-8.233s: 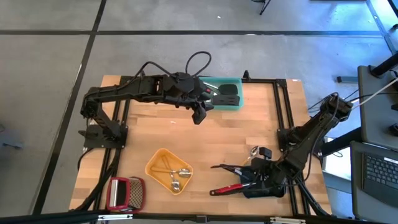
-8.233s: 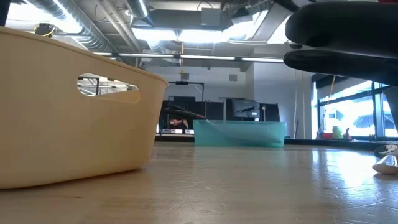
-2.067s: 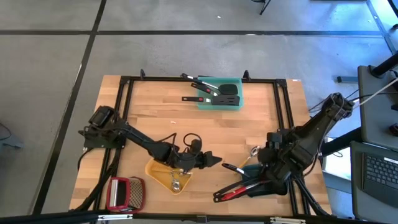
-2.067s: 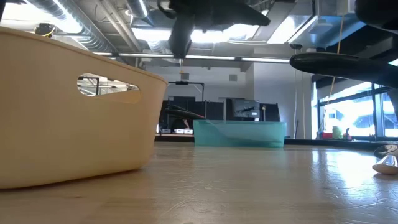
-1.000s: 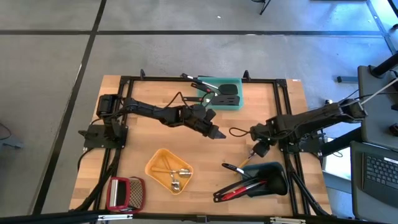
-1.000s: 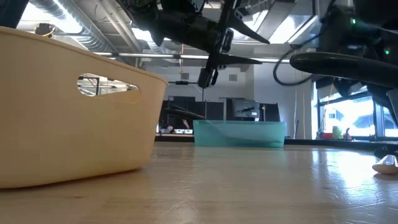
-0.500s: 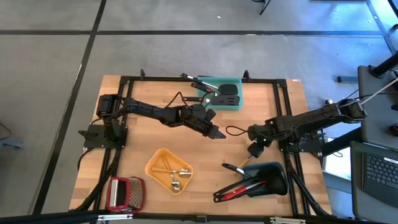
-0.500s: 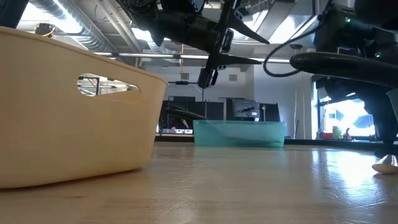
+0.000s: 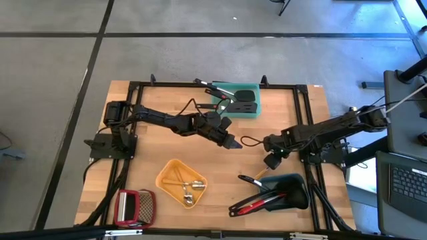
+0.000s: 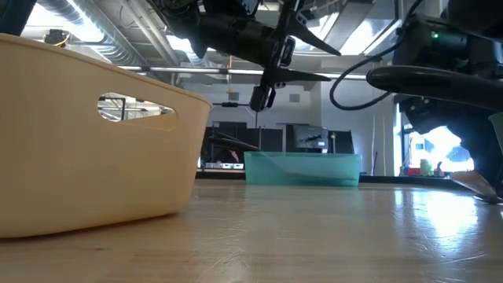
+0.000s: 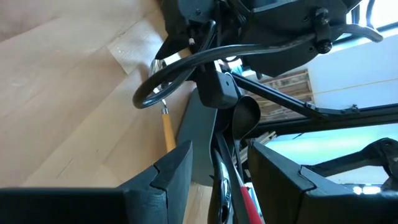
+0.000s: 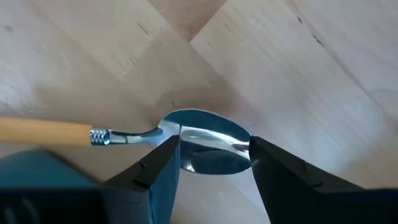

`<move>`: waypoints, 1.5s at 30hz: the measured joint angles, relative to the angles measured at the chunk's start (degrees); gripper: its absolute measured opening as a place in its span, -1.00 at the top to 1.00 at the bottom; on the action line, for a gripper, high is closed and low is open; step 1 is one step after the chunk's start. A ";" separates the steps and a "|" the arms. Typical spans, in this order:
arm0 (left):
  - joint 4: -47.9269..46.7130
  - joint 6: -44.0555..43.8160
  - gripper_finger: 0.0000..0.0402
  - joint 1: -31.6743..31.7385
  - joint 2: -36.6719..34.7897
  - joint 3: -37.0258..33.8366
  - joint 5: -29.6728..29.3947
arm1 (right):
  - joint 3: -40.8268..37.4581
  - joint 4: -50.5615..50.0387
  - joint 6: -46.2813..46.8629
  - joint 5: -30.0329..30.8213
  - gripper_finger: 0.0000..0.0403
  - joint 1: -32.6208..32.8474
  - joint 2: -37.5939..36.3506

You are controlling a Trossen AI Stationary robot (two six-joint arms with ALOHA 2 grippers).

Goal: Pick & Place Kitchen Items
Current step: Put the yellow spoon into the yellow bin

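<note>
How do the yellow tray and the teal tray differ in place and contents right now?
The yellow tray sits near the table's front and holds small shiny spoons; the teal tray sits at the far edge and holds black utensils, some handles overhanging its rim. Both are rectangular and rest flat on the table.

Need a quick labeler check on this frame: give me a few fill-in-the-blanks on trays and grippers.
1. The right gripper hangs open over a metal ____ with a wooden handle.
2. The small shiny spoons lie in the ____ tray.
3. The black turners rest in the ____ tray at the far edge.
4. The left gripper is open and holds ____.

Missing words: spoon; yellow; teal; nothing
</note>
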 joint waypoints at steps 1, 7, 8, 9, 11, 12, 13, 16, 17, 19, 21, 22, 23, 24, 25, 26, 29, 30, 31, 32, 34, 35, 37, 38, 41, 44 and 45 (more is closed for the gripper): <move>0.00 0.00 0.25 -0.02 0.00 0.00 0.03 | 0.00 0.46 0.17 0.00 0.04 0.00 0.28; 0.00 0.82 0.25 -0.03 0.00 0.00 1.46 | 0.00 2.55 2.85 -0.07 0.04 0.47 2.40; 0.01 1.03 0.25 -0.11 0.00 0.00 1.46 | 0.00 2.69 3.16 -0.07 0.04 0.78 2.82; 0.01 1.33 0.25 -0.19 0.00 0.00 1.46 | 0.00 2.72 3.39 -0.09 0.04 1.10 3.27; 0.01 1.84 0.25 -0.40 0.00 0.00 1.48 | 0.00 2.87 4.71 -0.23 0.04 1.71 4.30; 0.02 2.11 0.25 -0.41 0.00 0.00 1.46 | 0.08 2.87 5.50 -0.29 0.04 2.02 4.69; 0.02 2.43 0.25 -0.46 0.00 0.00 1.48 | 0.20 2.86 6.55 -0.29 0.04 2.33 5.21; 0.00 2.58 0.25 -0.56 0.00 0.00 1.46 | 0.38 2.87 10.01 -0.42 0.04 3.14 6.50; 0.00 2.81 0.25 -0.56 0.00 0.00 1.49 | 0.40 2.92 10.99 -0.45 0.04 3.30 6.76; 0.01 3.66 0.25 -0.56 0.00 0.00 1.57 | 0.42 3.09 13.18 -0.24 0.04 3.56 6.87; 0.02 5.57 0.25 -0.56 0.00 0.00 2.33 | 0.40 3.27 15.86 0.01 0.04 3.56 6.87; 0.02 6.97 0.25 -0.56 0.00 0.00 3.05 | 0.39 3.34 17.17 0.18 0.04 3.56 6.89; 0.02 8.78 0.25 -0.54 0.00 0.00 3.85 | 0.37 3.38 18.28 0.31 0.04 3.55 6.89; 0.00 10.54 0.25 -0.56 0.00 0.00 4.68 | 0.37 3.46 19.16 0.42 0.04 3.47 6.91; -0.02 12.36 0.25 -0.56 0.00 0.00 5.39 | 0.35 3.54 19.88 0.57 0.04 3.43 6.91; -0.19 14.35 0.25 -0.59 0.00 0.00 5.80 | 0.35 3.62 20.83 0.89 0.04 3.43 6.91; -2.53 20.45 0.25 -0.85 0.00 0.00 5.98 | 0.33 3.82 22.99 1.72 0.04 3.32 6.93; -3.65 22.68 0.25 -0.93 0.00 0.00 6.00 | 0.31 4.01 23.30 1.82 0.04 3.17 6.94; -4.78 24.75 0.25 -1.02 0.00 0.00 5.99 | 0.31 4.22 23.81 1.95 0.04 3.01 6.96; -6.15 26.90 0.25 -1.17 -0.01 0.00 5.76 | 0.27 4.45 24.12 2.12 0.04 2.70 6.96; -9.22 30.50 0.25 -1.27 0.00 0.00 3.92 | 0.26 5.19 24.51 2.61 0.04 1.95 6.97; -10.86 32.20 0.25 -1.44 -0.01 0.00 2.48 | 0.26 5.61 24.71 2.91 0.04 1.47 6.98; -13.49 35.61 0.25 -1.77 0.00 0.00 -0.73 | 0.26 6.72 24.77 3.69 0.05 0.44 7.00; -14.36 37.05 0.25 -1.94 0.00 0.00 -1.99 | 0.26 7.23 24.77 4.02 0.05 -0.16 7.02; -17.61 40.72 0.25 -2.35 0.00 1.36 -5.18 | 0.26 9.35 24.34 4.92 0.06 -1.94 7.32; -20.72 45.05 0.25 -2.89 0.00 4.16 -8.84 | 0.36 11.57 23.36 4.76 0.06 -3.60 8.42; -22.16 46.82 0.25 -3.08 0.00 5.31 -10.25 | 0.44 12.38 22.76 4.69 0.06 -4.06 8.89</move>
